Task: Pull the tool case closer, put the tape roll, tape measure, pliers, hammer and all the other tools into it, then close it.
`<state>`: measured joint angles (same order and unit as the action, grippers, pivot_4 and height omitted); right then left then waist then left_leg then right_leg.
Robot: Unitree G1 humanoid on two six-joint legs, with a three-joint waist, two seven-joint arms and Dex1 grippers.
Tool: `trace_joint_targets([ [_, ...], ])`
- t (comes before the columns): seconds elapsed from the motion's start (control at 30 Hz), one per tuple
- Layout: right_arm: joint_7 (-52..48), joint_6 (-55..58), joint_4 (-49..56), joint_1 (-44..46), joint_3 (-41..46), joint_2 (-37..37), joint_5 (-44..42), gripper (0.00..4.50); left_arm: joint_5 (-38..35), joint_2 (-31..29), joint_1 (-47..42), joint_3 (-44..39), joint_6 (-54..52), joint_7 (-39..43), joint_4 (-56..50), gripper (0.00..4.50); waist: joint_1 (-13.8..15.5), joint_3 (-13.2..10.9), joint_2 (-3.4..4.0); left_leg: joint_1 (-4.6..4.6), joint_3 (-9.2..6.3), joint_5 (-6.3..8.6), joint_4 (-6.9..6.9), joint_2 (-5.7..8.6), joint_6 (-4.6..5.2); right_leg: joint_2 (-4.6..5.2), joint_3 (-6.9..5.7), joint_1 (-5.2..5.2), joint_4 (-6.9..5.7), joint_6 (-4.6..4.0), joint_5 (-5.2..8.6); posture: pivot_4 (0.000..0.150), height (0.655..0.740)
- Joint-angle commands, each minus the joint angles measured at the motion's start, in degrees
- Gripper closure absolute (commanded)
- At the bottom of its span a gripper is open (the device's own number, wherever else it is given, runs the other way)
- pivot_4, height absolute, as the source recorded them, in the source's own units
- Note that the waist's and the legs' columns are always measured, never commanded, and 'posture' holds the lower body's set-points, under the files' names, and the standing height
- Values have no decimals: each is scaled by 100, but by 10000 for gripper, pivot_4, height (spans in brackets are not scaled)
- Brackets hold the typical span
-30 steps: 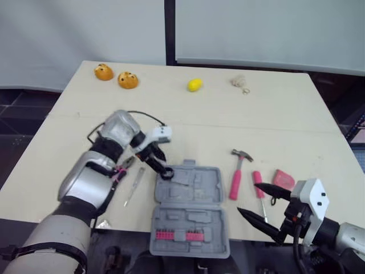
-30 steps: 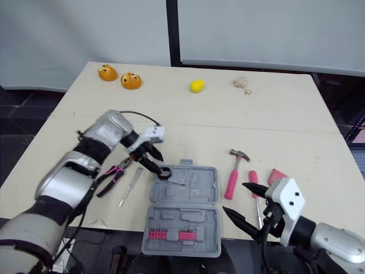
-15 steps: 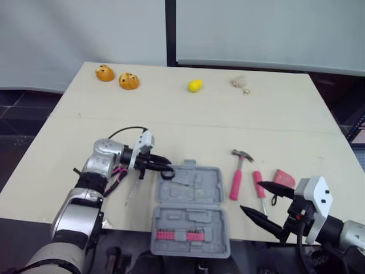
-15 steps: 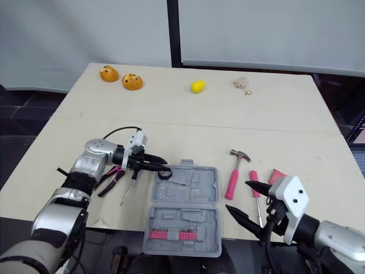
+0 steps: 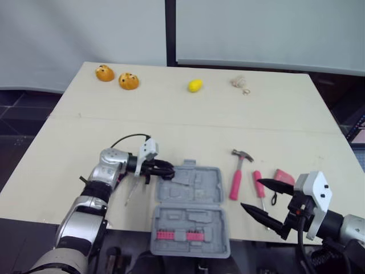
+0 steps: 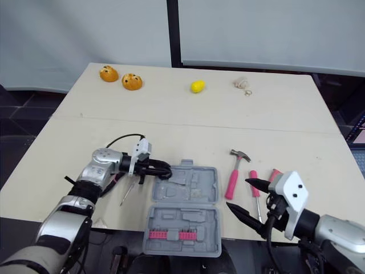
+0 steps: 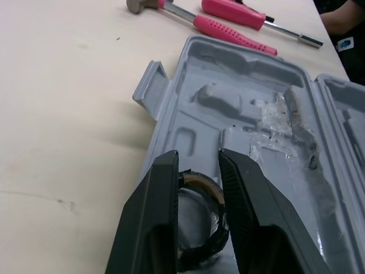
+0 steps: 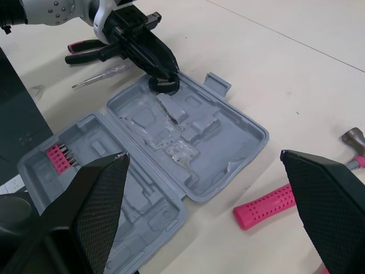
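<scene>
Pale tabletop (image 5: 228,131) stretches before us, with grey screens behind it. On it we count one grey tool case (image 5: 194,188), lying open in two halves at the near edge. We also count one hammer (image 5: 236,174), one pink-handled screwdriver (image 5: 258,184), one thin screwdriver (image 8: 100,77), one pair of pliers (image 8: 85,51) and one tape roll (image 7: 208,188). A pink item (image 5: 283,178) lies beyond the right gripper (image 5: 251,194), too hidden for us to name. Along the far edge sit two orange things (image 5: 104,72), one yellow thing (image 5: 195,85) and one small beige thing (image 5: 239,81).

The case's near half holds one row of pink bits (image 5: 174,234). At the far half's left corner the left gripper (image 5: 168,169) is clamped on the tape roll, inside the rim. The right gripper hovers over the table near its front edge, right of the case, fingers spread wide. Hammer and pink-handled screwdriver lie side by side right of the case. Pliers and thin screwdriver lie left of it.
</scene>
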<state>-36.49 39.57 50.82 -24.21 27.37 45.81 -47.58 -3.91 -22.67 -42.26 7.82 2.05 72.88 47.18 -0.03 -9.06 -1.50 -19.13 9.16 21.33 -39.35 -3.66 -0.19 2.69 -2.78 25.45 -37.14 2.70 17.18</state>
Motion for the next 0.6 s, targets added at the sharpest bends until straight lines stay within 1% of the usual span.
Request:
trace_joint_targets([
  [0.03,-49,-6,56,12,136,53,-136,0,81,37,-194,9,239,-99,193,32871,0,0,0,0,0,0,0,0,0,0,0,0,0,0,0,1500,7375],
  [0.17,-30,8,94,-23,132,25,-131,0,224,68,-254,49,480,-219,476,32871,3,0,0,0,0,0,0,0,0,0,-1,0,0,0,0,1500,7375],
  [0.3,8,14,133,-54,133,-1,-142,0,481,-26,-175,186,961,-278,665,32871,-1,0,-1,0,0,0,0,0,0,0,-1,0,0,0,0,1500,7375],
  [0.43,-1,-2,143,-107,136,-8,-124,0,589,-78,-140,271,1235,-246,772,32871,-4,2,-2,2,1,1,0,-1,0,0,0,0,0,0,0,1500,7375],
  [0.6,3,-2,92,-49,126,16,-138,0,838,-148,-139,395,1779,-516,998,32871,-7,15,-3,4,2,1,1,-2,0,0,1,0,-1,0,0,1500,7375],
])
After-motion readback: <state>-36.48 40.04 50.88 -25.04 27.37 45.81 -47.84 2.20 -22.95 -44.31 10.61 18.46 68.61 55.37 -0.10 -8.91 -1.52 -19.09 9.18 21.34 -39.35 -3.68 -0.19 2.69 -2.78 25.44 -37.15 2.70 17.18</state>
